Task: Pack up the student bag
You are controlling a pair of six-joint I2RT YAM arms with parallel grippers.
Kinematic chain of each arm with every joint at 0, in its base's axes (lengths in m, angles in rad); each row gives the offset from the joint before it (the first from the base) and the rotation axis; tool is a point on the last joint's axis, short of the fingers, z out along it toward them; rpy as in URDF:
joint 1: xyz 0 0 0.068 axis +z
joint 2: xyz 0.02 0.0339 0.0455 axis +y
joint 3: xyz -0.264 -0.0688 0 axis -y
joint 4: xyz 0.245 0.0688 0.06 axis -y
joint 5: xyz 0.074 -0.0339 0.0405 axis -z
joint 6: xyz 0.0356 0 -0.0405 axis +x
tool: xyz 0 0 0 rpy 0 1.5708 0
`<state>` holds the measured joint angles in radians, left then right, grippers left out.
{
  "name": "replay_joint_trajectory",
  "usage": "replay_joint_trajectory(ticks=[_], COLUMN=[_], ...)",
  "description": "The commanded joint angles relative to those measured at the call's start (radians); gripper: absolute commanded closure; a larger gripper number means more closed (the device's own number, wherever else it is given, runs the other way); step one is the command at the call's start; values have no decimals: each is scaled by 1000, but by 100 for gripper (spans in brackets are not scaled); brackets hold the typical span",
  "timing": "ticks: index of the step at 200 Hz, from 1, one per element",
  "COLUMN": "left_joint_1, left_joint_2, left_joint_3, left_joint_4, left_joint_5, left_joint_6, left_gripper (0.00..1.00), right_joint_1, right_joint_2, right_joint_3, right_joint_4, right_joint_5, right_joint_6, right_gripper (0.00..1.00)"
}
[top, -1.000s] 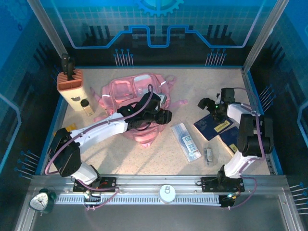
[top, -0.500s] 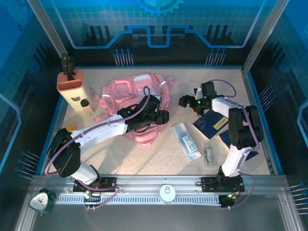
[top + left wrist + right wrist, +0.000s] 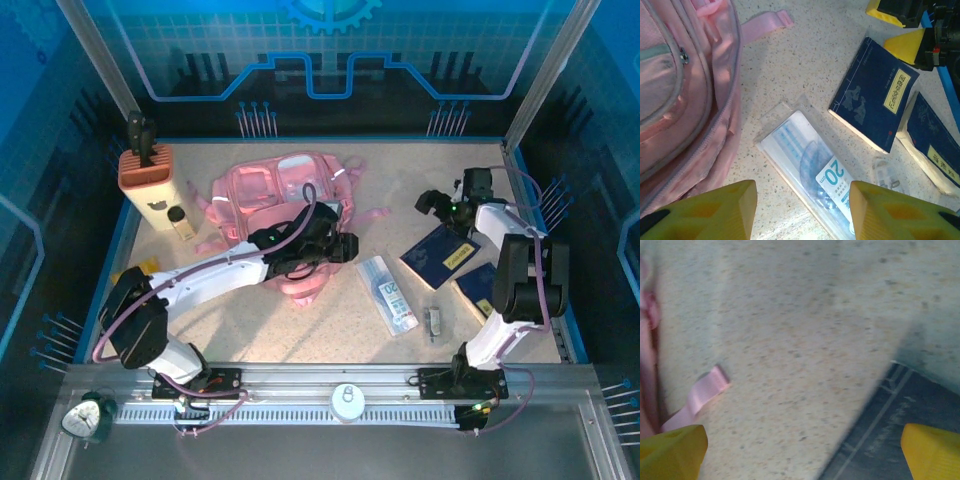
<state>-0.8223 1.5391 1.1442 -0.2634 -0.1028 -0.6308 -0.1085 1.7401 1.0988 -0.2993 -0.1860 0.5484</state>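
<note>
The student bag (image 3: 275,195) is a soft pink backpack lying at the back left of the table; its side (image 3: 680,100) and a loose strap (image 3: 767,24) show in the left wrist view. My left gripper (image 3: 346,247) hovers just off the bag's right edge. It is open (image 3: 802,210), with nothing between its yellow fingertips (image 3: 715,210) and a clear ruler pack (image 3: 815,175) on the table below. My right gripper (image 3: 430,203) hangs open (image 3: 801,452) over bare table between a pink strap end (image 3: 705,390) and a dark blue book (image 3: 900,430).
Two dark blue books (image 3: 440,255) (image 3: 480,285) lie at the right, with the ruler pack (image 3: 388,293) and a small clear item (image 3: 433,322) nearer the front. An orange pen holder (image 3: 145,170) and a small bottle (image 3: 180,222) stand at the back left.
My right gripper swung left toward the bag's strap, then came back right to above the book. My left gripper edged slightly to the right and stayed open.
</note>
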Motion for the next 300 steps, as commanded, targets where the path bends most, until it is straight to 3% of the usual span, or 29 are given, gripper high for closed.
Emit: replay_joint_trajectory(ticks=[1, 37, 90, 141, 178, 215, 272, 300], left_joint_1=[-14, -20, -20, -33, -52, -64, -64, -61], left_joint_2=[40, 58, 43, 25, 76, 199, 394, 453], left_joint_3=[46, 50, 13, -11, -10, 56, 198, 240], left_joint_4=[20, 24, 43, 71, 162, 210, 222, 212], left_joint_5=[29, 29, -1, -4, 24, 73, 125, 107], left_joint_6=[-19, -23, -61, -121, -224, -290, -297, -304], left_gripper=[48, 47, 47, 47, 47, 45, 45, 44], right_joint_1=[-7, 15, 163, 185, 83, 32, 4, 16], right_joint_2=[68, 159, 222, 57, -156, -301, -286, -245], right_joint_3=[26, 88, 161, 88, -109, -213, -309, -311], right_joint_4=[-42, -43, -24, -15, -40, -138, -143, -121], right_joint_5=[16, -55, -161, -246, -205, -20, 41, 4], right_joint_6=[12, 2, -31, -48, -14, -52, -56, -56], right_gripper=[0, 0, 0, 0, 0, 0, 0, 0])
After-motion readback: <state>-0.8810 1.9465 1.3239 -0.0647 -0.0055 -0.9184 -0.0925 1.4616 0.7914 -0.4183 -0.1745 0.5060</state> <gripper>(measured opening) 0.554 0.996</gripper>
